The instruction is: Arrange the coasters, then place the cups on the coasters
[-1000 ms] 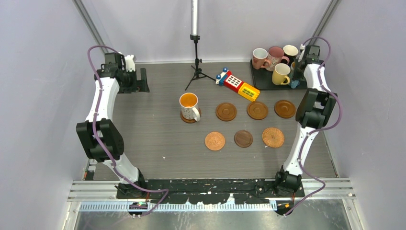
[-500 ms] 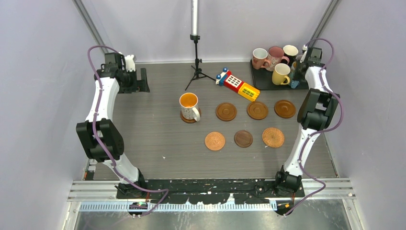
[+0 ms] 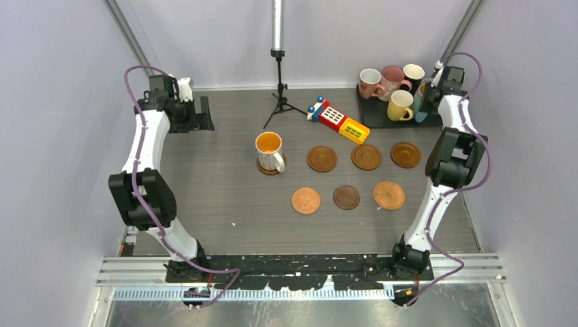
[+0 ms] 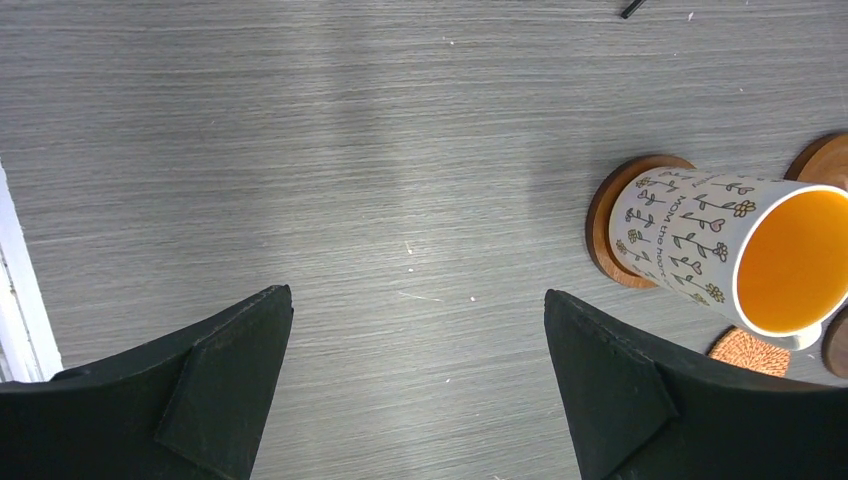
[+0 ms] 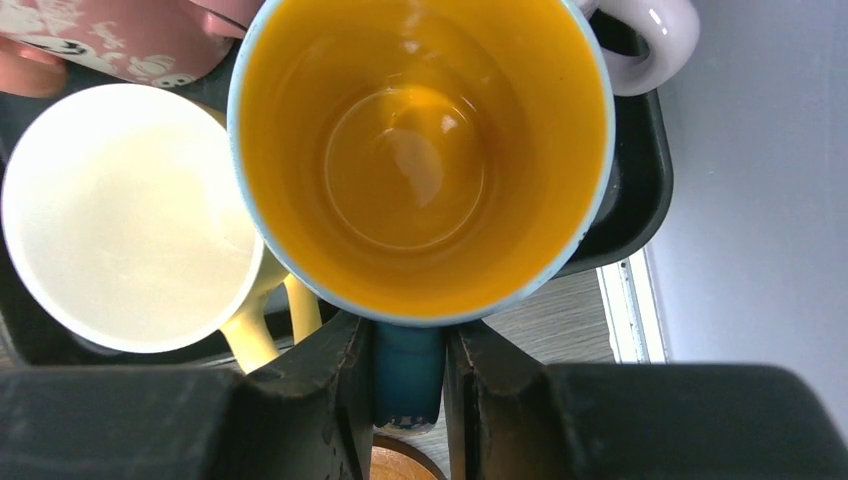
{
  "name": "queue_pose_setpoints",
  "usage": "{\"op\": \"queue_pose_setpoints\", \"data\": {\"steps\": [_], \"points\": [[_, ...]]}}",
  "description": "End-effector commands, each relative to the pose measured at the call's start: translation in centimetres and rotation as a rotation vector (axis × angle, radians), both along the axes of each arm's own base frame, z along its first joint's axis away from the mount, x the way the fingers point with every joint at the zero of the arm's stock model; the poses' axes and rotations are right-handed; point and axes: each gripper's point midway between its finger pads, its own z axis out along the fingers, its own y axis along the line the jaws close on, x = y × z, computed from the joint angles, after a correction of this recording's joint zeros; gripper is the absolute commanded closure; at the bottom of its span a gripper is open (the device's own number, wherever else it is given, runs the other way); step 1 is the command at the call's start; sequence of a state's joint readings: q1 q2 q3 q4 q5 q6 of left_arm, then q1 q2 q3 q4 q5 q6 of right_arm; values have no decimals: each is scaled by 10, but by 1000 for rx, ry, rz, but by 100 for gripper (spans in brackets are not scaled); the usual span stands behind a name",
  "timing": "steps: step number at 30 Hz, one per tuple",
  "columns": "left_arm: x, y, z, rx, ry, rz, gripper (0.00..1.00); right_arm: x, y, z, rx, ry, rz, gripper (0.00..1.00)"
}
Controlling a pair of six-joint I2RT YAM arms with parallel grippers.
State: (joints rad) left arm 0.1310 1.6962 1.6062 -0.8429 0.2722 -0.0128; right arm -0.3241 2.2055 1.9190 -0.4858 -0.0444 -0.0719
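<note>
Over the black tray (image 5: 640, 190), my right gripper (image 5: 408, 340) is shut on the dark blue handle of a blue cup (image 5: 420, 150) with an orange inside. Beside it in the tray stand a yellow cup (image 5: 120, 215) and a pink cup (image 5: 110, 40). From above, the right gripper (image 3: 424, 102) sits at the tray's right end, near the yellow cup (image 3: 400, 104). A white patterned cup (image 3: 269, 151) stands on a coaster (image 3: 270, 167). Several bare coasters (image 3: 322, 159) lie in two rows. My left gripper (image 4: 415, 310) hangs open over bare table at the far left.
A red and yellow toy block (image 3: 337, 120) lies left of the tray (image 3: 382, 121). A black tripod (image 3: 279, 88) stands at the back centre. A pink cup (image 3: 369, 82), a patterned pink cup (image 3: 393, 80) and a black cup (image 3: 413, 73) fill the tray's back.
My right arm has risen slightly with the blue cup in its grip. The left arm has not moved.
</note>
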Motion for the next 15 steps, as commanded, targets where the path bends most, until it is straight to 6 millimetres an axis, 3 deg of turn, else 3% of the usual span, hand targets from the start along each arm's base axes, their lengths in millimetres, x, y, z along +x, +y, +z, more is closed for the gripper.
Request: {"op": "queue_pose_setpoints", "data": {"steps": [1, 15], "points": [[8, -2, 4, -26, -40, 7, 0, 28, -8, 148, -109, -389, 16, 100], [10, -6, 3, -45, -62, 2, 0, 8, 6, 223, -127, -507, 51, 100]]}}
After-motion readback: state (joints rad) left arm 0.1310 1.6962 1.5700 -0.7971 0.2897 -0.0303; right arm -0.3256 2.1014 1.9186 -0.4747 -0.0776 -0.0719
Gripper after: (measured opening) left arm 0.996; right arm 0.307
